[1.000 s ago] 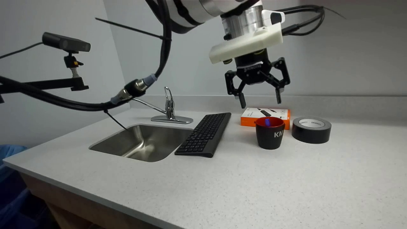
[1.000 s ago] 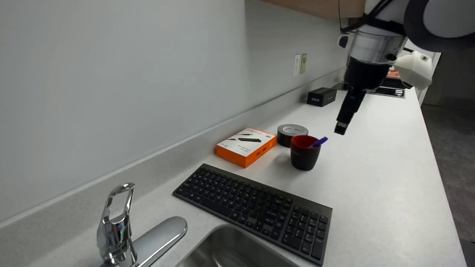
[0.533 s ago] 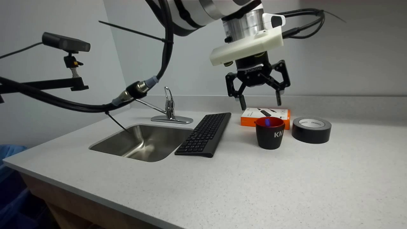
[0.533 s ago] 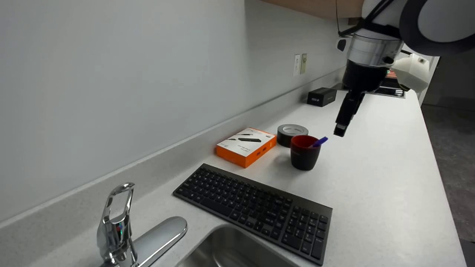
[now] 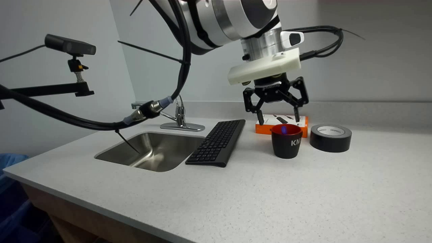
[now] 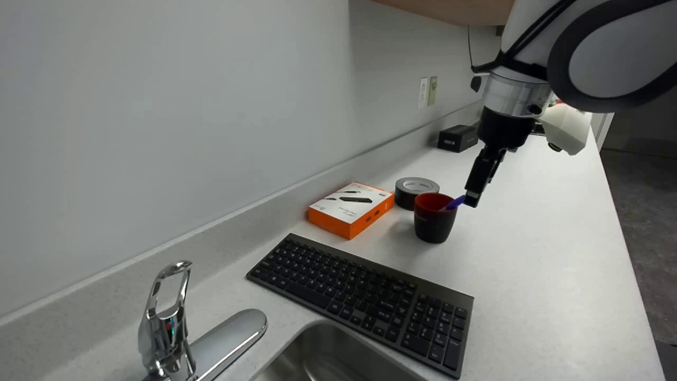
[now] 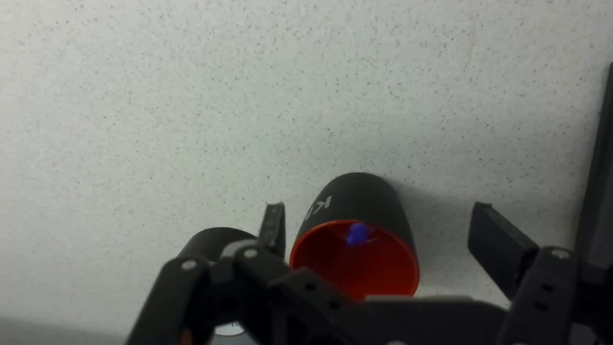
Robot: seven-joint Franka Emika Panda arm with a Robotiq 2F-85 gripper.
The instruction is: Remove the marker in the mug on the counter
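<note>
1. The marker, a thin blue stick, leans inside the mug; its long axis slants up past the red rim, top end tipped toward the gripper.
2. The gripper, the only one in the scene, hangs just above the mug, on the side the marker leans toward, its fingertips spread wide with nothing held. In the wrist view the marker shows almost end-on, below and between them.
3. The next move likely turns on that: coming down along the marker's slant until its top end sits between the fingertips. In an exterior view the top end and one fingertip overlap; whether they touch, I cannot tell.
4. Compared with half a second ago, the gripper is lower and closer; marker and mug have not shifted.
5. The mug stands upright on the pale counter. Near it lie a black tape roll and an orange-and-white box; farther off, a black keyboard lies beside the steel sink.
</note>
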